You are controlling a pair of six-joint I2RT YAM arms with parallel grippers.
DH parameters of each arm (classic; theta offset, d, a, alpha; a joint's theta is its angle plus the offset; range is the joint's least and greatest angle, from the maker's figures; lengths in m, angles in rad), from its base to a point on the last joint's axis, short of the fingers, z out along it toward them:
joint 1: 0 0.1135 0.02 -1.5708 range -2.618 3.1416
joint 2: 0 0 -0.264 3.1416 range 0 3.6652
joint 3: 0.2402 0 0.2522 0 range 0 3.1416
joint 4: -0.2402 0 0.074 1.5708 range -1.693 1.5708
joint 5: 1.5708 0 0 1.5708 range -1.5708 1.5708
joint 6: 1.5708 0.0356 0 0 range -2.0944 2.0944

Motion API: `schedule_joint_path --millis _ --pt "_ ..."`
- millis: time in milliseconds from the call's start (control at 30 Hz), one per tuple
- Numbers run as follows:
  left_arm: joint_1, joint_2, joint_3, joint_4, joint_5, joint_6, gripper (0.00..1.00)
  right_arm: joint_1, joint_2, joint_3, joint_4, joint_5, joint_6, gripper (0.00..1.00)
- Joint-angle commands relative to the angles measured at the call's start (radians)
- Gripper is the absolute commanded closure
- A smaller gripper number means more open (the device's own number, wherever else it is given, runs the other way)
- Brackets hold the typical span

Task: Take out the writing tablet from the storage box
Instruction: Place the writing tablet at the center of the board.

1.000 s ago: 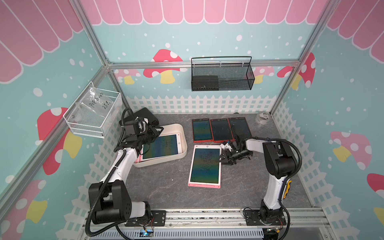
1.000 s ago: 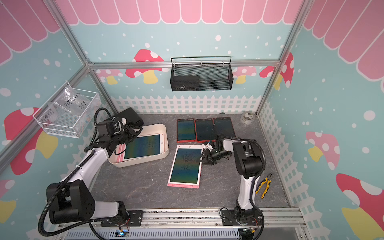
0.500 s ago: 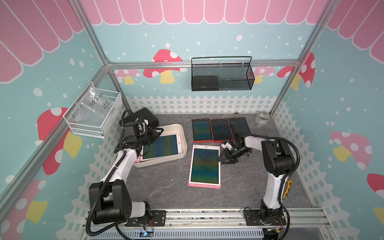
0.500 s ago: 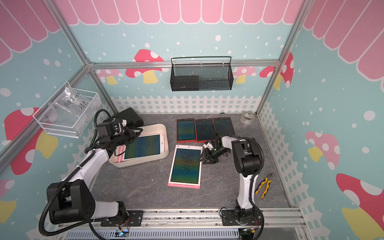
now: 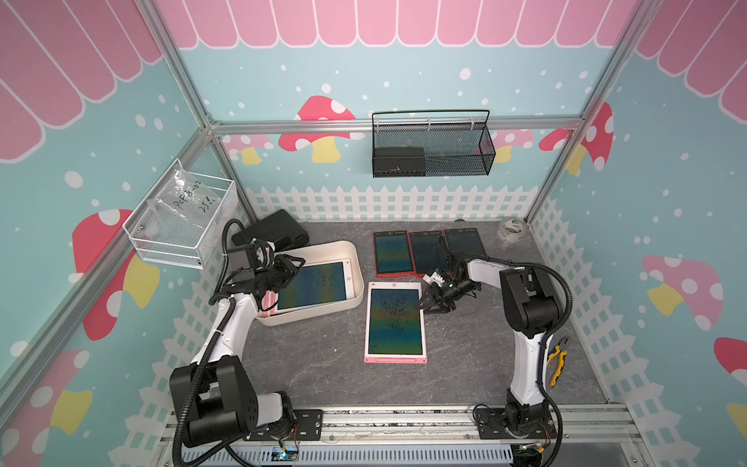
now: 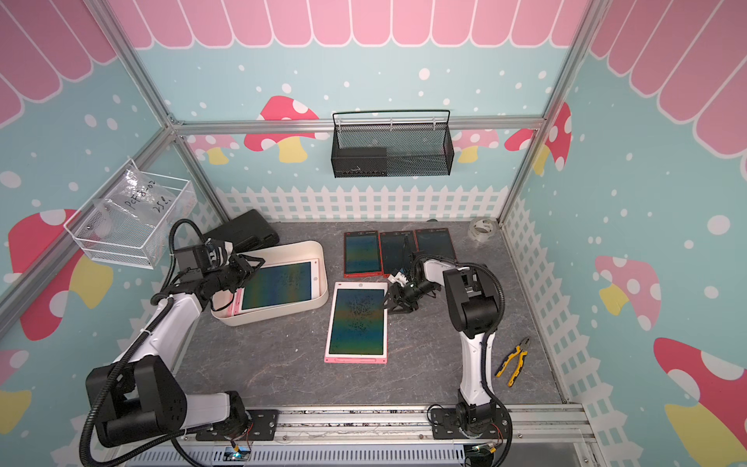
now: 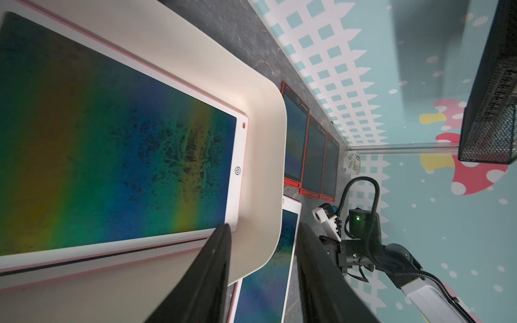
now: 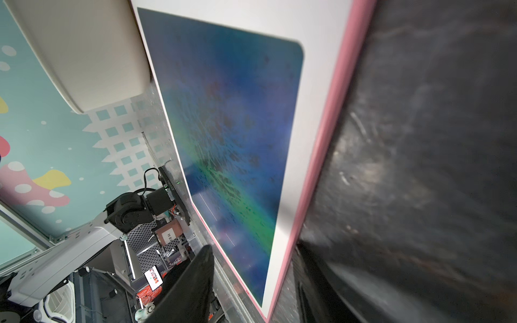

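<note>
One writing tablet lies out at desk centre, my right pincer spread at its 3 o'clock edge; a second tablet sits in the storage box at 10 o'clock, left pincer spread above.

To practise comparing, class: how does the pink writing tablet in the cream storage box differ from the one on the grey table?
The boxed tablet lies inside the storage box; the table tablet on bare tabletop. The boxed tablet's long side runs across the scene, the table tablet's front to back. The left gripper is by the boxed tablet, the right gripper by the table tablet. Both have white faces, pink edges, rainbow-sheened screens.
</note>
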Motion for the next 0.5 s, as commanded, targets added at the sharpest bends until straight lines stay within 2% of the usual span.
schedule_joint_path --millis 0,100,167,467 --pt "0.028 -0.004 0.066 -0.188 -0.059 0.118 0.56 0.003 0.014 0.063 -0.066 0.142 -0.006 0.51" --pt "0.036 0.015 0.116 -0.302 -0.141 0.195 0.55 0.001 -0.013 0.169 -0.143 0.264 -0.006 0.48" --pt "0.044 0.037 0.147 -0.358 -0.182 0.231 0.55 0.001 -0.017 0.253 -0.188 0.299 -0.006 0.47" --pt "0.049 0.128 0.212 -0.470 -0.286 0.350 0.55 0.034 0.071 0.541 -0.181 0.238 0.046 0.50"
